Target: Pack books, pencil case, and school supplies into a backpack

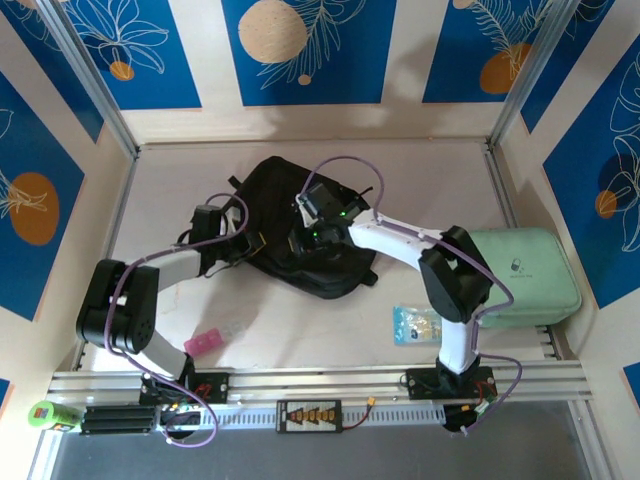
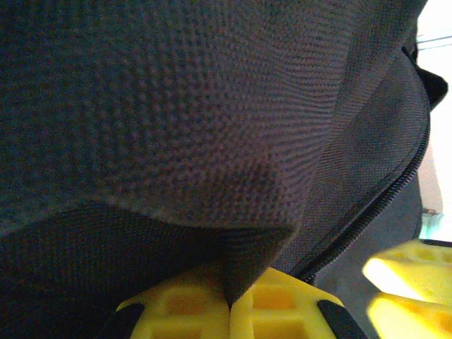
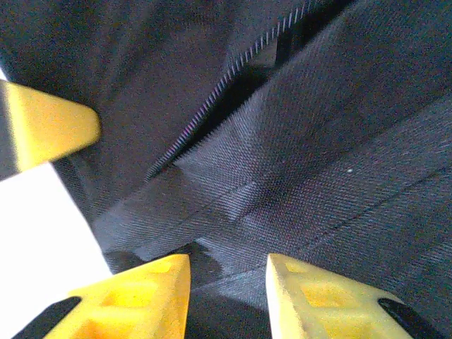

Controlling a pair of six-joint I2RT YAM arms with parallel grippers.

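- Backpack lies mid-desk, black, its zip partly parted.
- Left gripper pressed together, pinching a fold of backpack fabric. Likely lifting the flap to hold the mouth open.
- Right gripper spread over the zip line, empty. Probably placed to widen the opening.
- Mint-green case sits right, well apart.

Backpack: black, soft woven fabric, slumped on the tabletop near its middle, rounded end toward the far side, straps trailing at its left.
Backpack zip: teeth run along a dark gap in the fabric.
Case: mint-green, rectangular, lying flat at the right side, well apart from the backpack.
Packet: small, blue and white, near the front right.
Pink item: small, flat, front left; kind unclear.
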